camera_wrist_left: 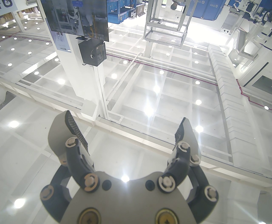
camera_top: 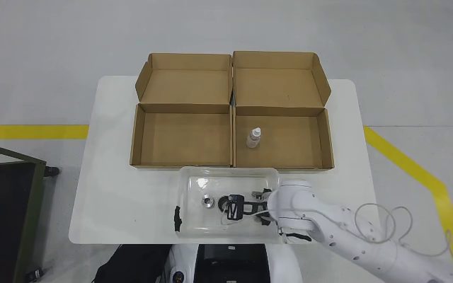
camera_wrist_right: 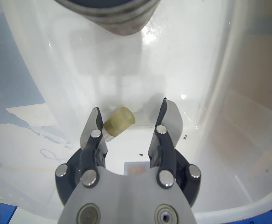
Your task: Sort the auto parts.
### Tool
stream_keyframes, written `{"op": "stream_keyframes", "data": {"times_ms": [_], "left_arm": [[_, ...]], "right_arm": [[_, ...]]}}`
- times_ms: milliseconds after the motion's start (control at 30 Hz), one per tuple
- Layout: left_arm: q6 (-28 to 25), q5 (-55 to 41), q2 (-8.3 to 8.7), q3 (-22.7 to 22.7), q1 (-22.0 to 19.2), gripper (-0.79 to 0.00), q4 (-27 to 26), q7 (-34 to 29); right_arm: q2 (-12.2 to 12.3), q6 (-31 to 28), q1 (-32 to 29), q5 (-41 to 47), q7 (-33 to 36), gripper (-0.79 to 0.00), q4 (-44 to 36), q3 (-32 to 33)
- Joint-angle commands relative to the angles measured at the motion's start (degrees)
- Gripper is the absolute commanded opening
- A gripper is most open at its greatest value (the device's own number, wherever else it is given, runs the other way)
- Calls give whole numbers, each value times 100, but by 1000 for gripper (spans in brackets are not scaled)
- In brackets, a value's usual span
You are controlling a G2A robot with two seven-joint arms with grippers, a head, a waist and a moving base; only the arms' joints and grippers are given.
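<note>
I saw the right gripper (camera_wrist_right: 130, 106) spread wide inside the clear tray (camera_top: 212, 173), lower centre of the top view, with a small yellowish cylinder (camera_wrist_right: 119, 124) just beside one finger. The left gripper (camera_wrist_left: 125, 125) was spread too.

An industrial hall: grey floor (camera_top: 396, 42) with yellow tape (camera_top: 42, 131), high gridded ceiling (camera_wrist_left: 180, 91) with spotlights, a metal frame rig (camera_wrist_left: 164, 31), a wall screen (camera_wrist_left: 74, 17).
</note>
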Motion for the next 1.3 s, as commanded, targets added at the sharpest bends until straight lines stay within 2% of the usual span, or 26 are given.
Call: {"op": "stream_keyframes", "data": {"times_ms": [0, 100, 200, 233, 433, 667, 867, 933, 1267], "left_arm": [[0, 0, 0, 0, 0, 0, 0, 0], [0, 0, 0, 0, 0, 0, 0, 0], [0, 0, 0, 0, 0, 0, 0, 0], [0, 0, 0, 0, 0, 0, 0, 0], [0, 0, 0, 0, 0, 0, 0, 0], [0, 0, 0, 0, 0, 0, 0, 0], [0, 0, 0, 0, 0, 0, 0, 0], [0, 0, 0, 0, 0, 0, 0, 0], [0, 0, 0, 0, 0, 0, 0, 0]], "right_arm": [[3, 68, -18, 52, 76, -169, -73, -14], [12, 147, -11, 108, 155, -139, -151, -35], [17, 190, -9, 144, 198, -209, -169, -56], [16, 201, -11, 154, 209, -265, -149, -60], [-25, 195, -19, 195, 146, -394, 12, -94], [-75, 247, -13, 204, 159, -486, 122, -103], [-98, 261, -25, 161, 161, -680, 29, -83], [-97, 264, -26, 132, 168, -782, -17, -52], [-76, 224, -95, 1, 182, -785, -199, 95]]}}
